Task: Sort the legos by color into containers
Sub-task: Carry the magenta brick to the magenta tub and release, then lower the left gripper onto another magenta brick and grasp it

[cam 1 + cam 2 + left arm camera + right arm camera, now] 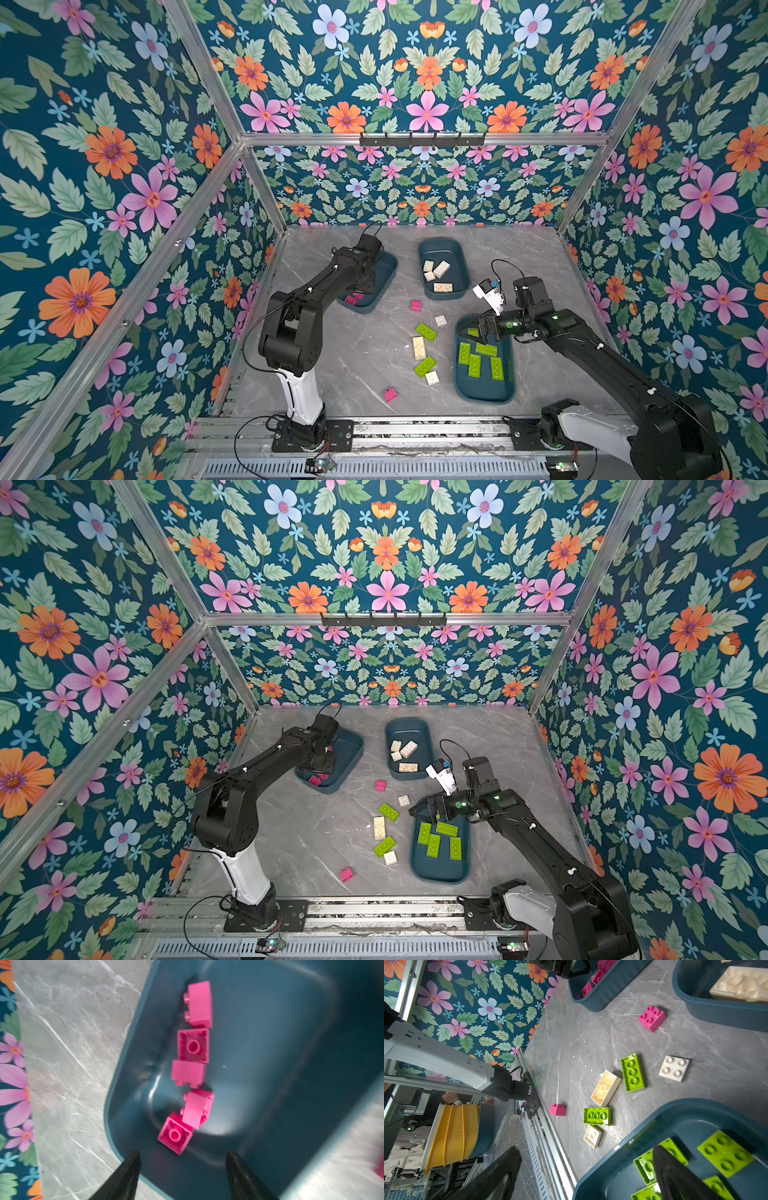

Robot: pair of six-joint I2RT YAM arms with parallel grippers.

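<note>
Left gripper [182, 1152], right gripper [585, 1147]: being held spread, empty. Green-brick tub [612, 1167], lower right, is being crowded; its rim could be snagged.

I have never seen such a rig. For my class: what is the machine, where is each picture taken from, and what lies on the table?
Two robot arms, each ending in a two-fingered gripper, work at a grey table. Both top views look down from above; the other two come from cameras on the wrists. Three teal tubs hold bricks: pink tub, cream tub, green tub. Seven loose bricks lie outside. The left gripper, above the pink tub, and the right gripper, at the green tub, are open and empty.
</note>
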